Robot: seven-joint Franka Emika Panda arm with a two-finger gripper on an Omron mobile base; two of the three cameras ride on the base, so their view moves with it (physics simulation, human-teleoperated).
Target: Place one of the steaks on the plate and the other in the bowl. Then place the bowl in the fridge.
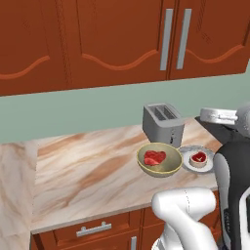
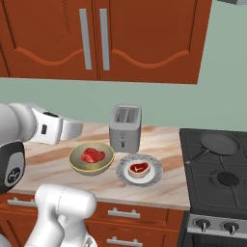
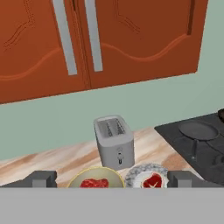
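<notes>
We are looking down over the marbled tan stone counter (image 1: 88, 171), where one small red raw steak is lying inside the wide, glossy olive-yellow bowl (image 1: 146, 167), and the other red steak (image 2: 139, 169) is lying on the round white plate with the grey speckled scalloped rim (image 2: 124, 174). Bowl and plate are sitting just beside each other, in front of the grey steel two-slot toaster (image 2: 125, 128).

We judge that both steaks are placed, so the step in hand is taking hold of the bowl for the fridge. Our two-finger gripper (image 3: 112, 178) is hanging above the bowl and plate with its dark fingertips (image 3: 43, 178) spread wide and nothing between them.

To do this well, we are aiming to bring one finger inside the bowl's near wall and one outside it, clear of the meat, and to close on the rim on the side away from the plate, so that we are not nudging the plate or the toaster. We are planning a level lift, because the steak lies loose and could slide. The black stove top with its dark round frying pan (image 2: 220, 143) is lying well apart to the right.
</notes>
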